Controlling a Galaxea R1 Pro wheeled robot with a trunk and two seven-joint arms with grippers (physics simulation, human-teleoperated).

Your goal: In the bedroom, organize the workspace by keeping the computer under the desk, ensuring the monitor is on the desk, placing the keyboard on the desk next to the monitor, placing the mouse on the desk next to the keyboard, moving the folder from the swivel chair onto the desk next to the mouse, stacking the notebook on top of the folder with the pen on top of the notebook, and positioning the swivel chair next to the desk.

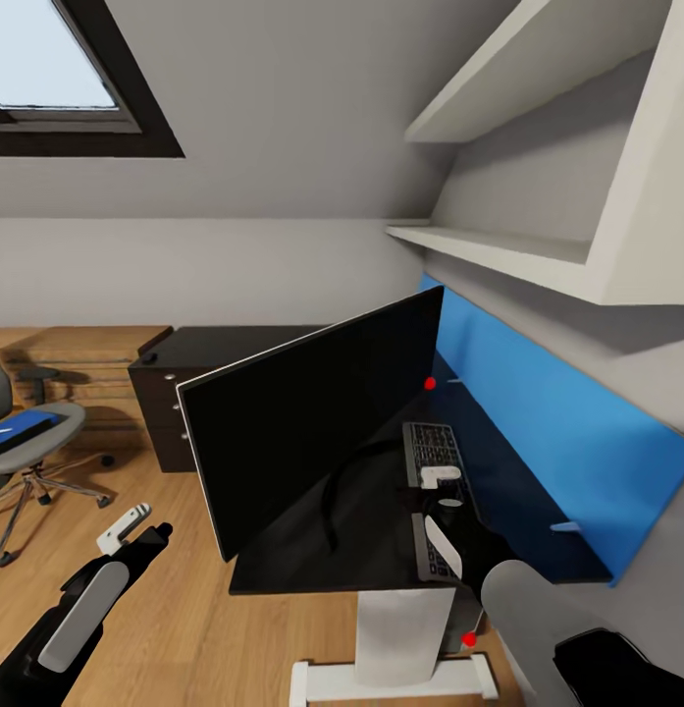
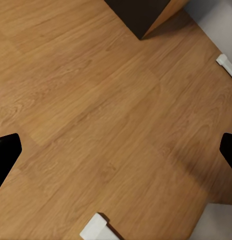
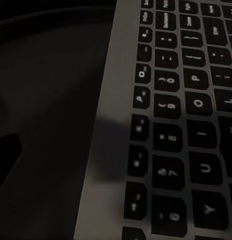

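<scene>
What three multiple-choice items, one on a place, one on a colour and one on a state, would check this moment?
1. Where does the keyboard lie?
A. on the chair
B. on the desk, between the monitor and the blue panel
C. on the floor

2. What colour is the folder on the chair?
A. blue
B. red
C. green

3. What is the left tool doing?
A. gripping the monitor
B. holding a pen
C. hanging over the floor, holding nothing

Key: 1 B, the head view shows the keys on the black top behind the screen. 2 A, a blue flat shape lies on the seat. 3 C, the left wrist view shows bare wood between spread fingers.
</scene>
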